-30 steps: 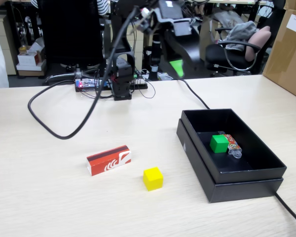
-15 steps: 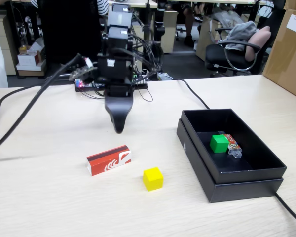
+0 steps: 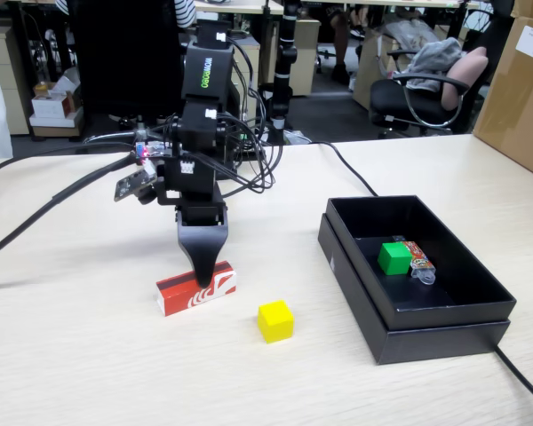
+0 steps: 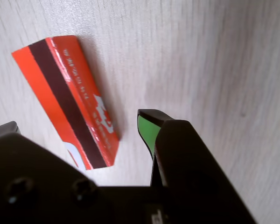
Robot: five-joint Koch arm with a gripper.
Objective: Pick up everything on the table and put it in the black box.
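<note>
On the pale wooden table (image 3: 89, 355), left of the yellow cube (image 3: 275, 320) in the fixed view, lies the red block (image 3: 195, 287) with white swirls, and I am poised right over it. The green cube (image 3: 394, 257) already sits in the black box (image 3: 400, 337), so this looks like the reach for the second item. My gripper (image 4: 77, 130) stands open, the block partly between my jaws in the wrist view; I cannot tell whether I touch it. Next I should settle lower, straddle it squarely, then close.
</note>
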